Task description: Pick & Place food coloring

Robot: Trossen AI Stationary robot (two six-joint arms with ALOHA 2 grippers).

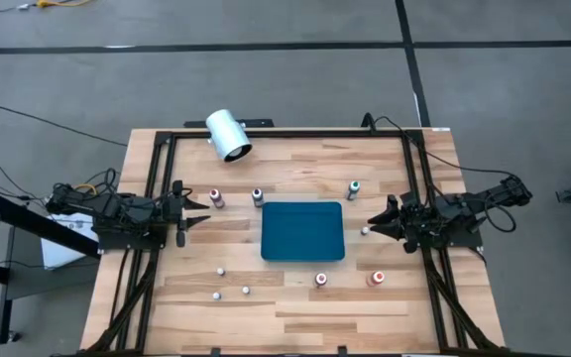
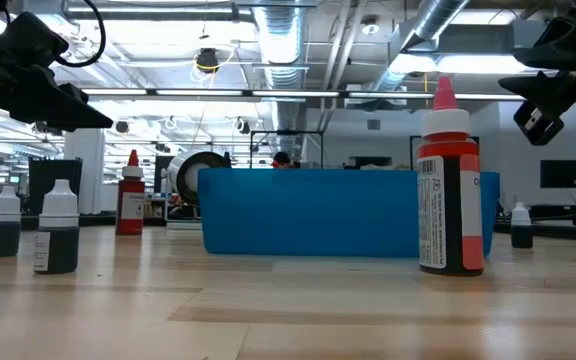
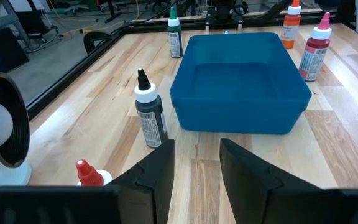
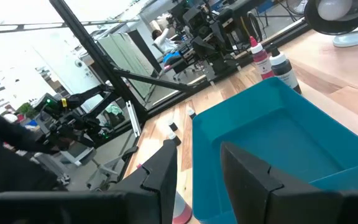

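Your left gripper hovers at the left edge of the wooden table, fingers parted with nothing between them. The nearest food coloring is the red-tipped bottle, standing upright just ahead of the fingertips and slightly toward the far side; the dark bottle stands a little farther on. Both have their long axis vertical, so a level approach across the body looks right to me. The right gripper waits at the opposite edge, fingers also apart and empty, with a small white bottle just beside it. The blue tray sits empty between the arms. More bottles are scattered along the near side. A white lamp stands at the far edge, and an open workshop lies beyond.
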